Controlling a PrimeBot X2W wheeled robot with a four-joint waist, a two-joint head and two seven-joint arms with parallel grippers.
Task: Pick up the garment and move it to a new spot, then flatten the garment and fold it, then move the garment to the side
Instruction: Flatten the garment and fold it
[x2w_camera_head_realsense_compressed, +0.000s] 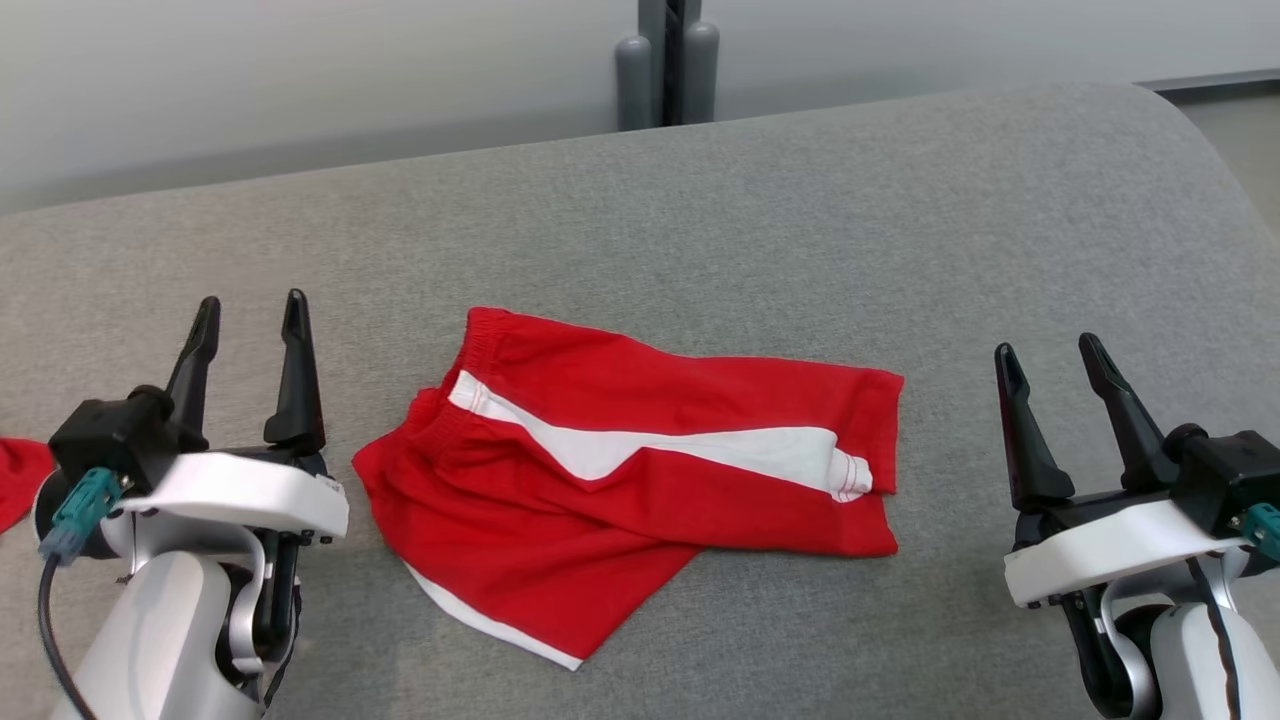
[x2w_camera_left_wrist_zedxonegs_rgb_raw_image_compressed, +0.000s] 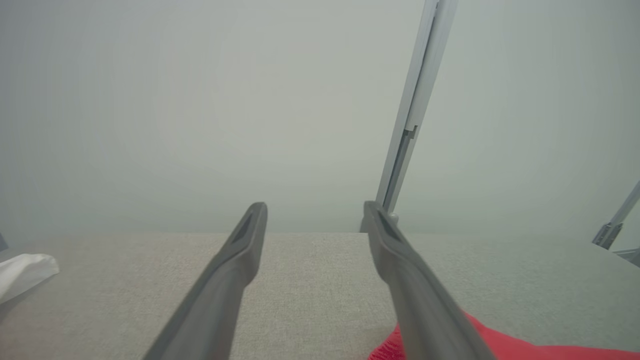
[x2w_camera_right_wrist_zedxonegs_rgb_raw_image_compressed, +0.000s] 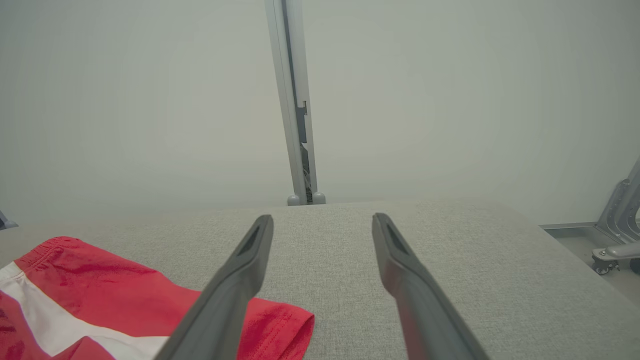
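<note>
a grey cloth-covered table (x2w_camera_head_realsense_compressed: 900, 200) spreads across the head view, with a pale wall and an upright grey post (x2w_camera_head_realsense_compressed: 668, 60) behind its far edge. the garment (x2w_camera_head_realsense_compressed: 620, 470), a pair of red shorts, lies near the middle of the table, between the two arms and touching neither. it is not flat. one leg runs out toward the robot's right, the other seems tucked beneath it and pokes out toward the near edge. the cloth is doubled over itself, so the white stripe (x2w_camera_head_realsense_compressed: 640, 450) shows as a twisted band. the waistband (x2w_camera_head_realsense_compressed: 485, 335) is bunched at the far left of the heap. judging from that lie, the flattening and folding are not yet done.

the left end effector (x2w_camera_head_realsense_compressed: 250, 305) hovers just left of the garment. the right end effector (x2w_camera_head_realsense_compressed: 1045, 347) hangs apart from the right hem (x2w_camera_head_realsense_compressed: 885, 460). both have their fingers spread, released and holding nothing. they flank the cloth in what looks like a ready stance, each arm placed to reach the end nearest it. in the right wrist view the hem sits at the lower left beside the fingers. in the left wrist view a red edge shows at the bottom right.

a small red scrap (x2w_camera_head_realsense_compressed: 20, 475) lies at the left margin, apart from the garment.
</note>
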